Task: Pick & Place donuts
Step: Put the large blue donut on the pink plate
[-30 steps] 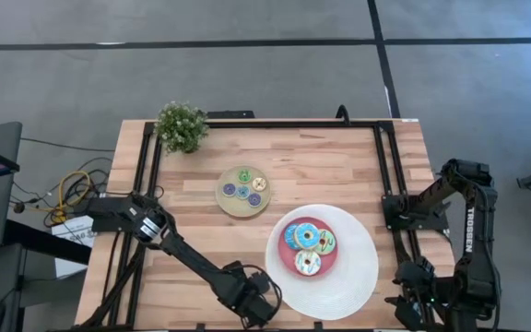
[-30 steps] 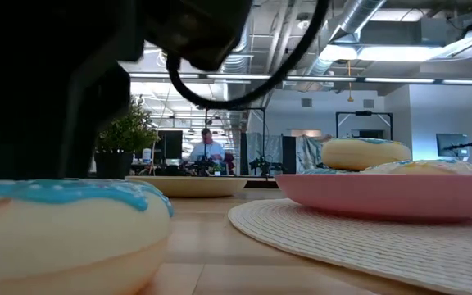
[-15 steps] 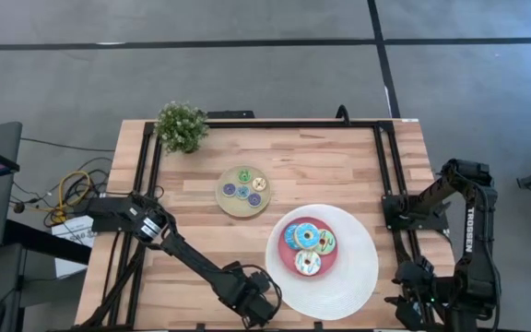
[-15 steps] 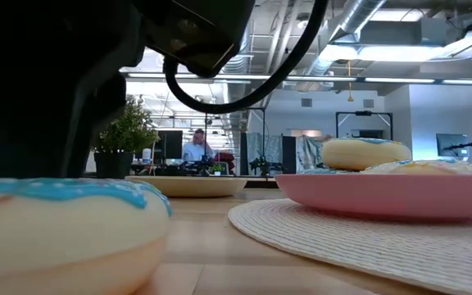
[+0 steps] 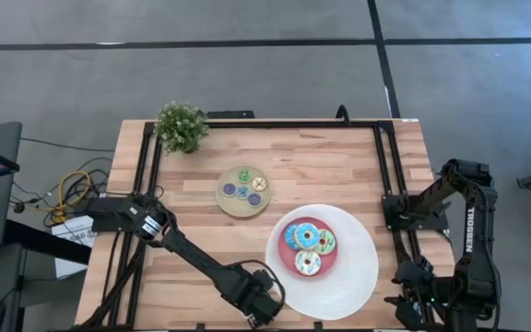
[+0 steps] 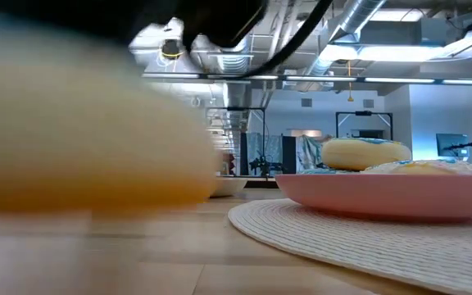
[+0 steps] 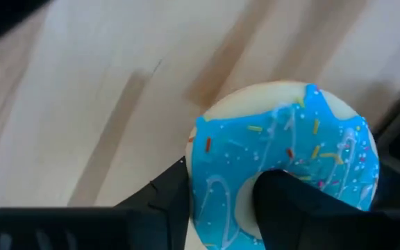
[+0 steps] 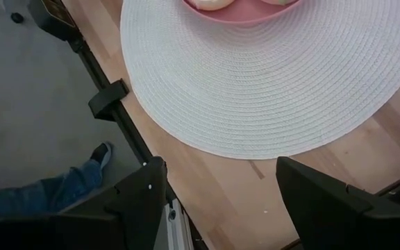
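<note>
In the low view we see a blurred cream mass (image 6: 88, 139) up close. The blue donut (image 7: 283, 173) is cut off by the left wrist view's edge.

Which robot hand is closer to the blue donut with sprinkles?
The left hand. Its fingers are around the blue donut, one reaching through its hole. The right hand waits far off, past the white mat.

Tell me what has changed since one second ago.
The left gripper has closed around the blue donut, one finger in its hole, and the donut now looms larger in the low view. The right gripper, plate and other donuts stayed put.
</note>
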{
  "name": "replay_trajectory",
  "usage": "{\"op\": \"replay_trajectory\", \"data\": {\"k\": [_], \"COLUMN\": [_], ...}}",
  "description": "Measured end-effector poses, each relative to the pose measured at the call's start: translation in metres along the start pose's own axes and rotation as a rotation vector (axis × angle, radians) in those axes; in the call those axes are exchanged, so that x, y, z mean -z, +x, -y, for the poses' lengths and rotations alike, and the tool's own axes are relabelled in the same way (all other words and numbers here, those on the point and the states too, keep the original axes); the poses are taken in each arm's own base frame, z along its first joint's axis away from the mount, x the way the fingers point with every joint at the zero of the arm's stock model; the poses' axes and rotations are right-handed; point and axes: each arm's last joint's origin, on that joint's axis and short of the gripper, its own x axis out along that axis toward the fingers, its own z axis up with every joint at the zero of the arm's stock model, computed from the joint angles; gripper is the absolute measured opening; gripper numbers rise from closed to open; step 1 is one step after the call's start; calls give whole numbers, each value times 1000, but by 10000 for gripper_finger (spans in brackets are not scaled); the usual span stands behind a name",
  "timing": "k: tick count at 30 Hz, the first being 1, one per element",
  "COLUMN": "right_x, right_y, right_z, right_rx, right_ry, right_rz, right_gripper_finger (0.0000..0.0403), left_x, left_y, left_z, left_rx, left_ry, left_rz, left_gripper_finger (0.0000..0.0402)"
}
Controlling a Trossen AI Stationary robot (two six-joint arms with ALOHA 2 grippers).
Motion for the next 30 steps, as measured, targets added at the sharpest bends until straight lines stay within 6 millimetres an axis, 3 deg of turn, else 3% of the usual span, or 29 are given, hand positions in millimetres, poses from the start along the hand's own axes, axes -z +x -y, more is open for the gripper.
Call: {"op": "replay_trajectory", "data": {"k": [8,14,21,27,30], "right_x": [-1,-2,-3,-2,-2], "right_y": [0,0,0,0,0], "right_z": [0,-1,-1,-2,-2], "right_rx": [-11,-26,-33,-37,-38], "right_ry": [-3,-5,1,5,5], "right_rz": [25,60,72,69,69], "right_gripper_finger": [260,260,260,260,260], "left_x": [-33,-75,-121,-142,-150], "left_y": [-47,-72,-72,-71,-60], "left_z": [14,13,-13,-34,-38], "left_rx": [102,217,213,174,174], "left_ry": [-12,-27,-82,-164,-191], "left_rz": [174,372,429,421,403], "left_gripper_finger": [125,125,125,125,125]}}
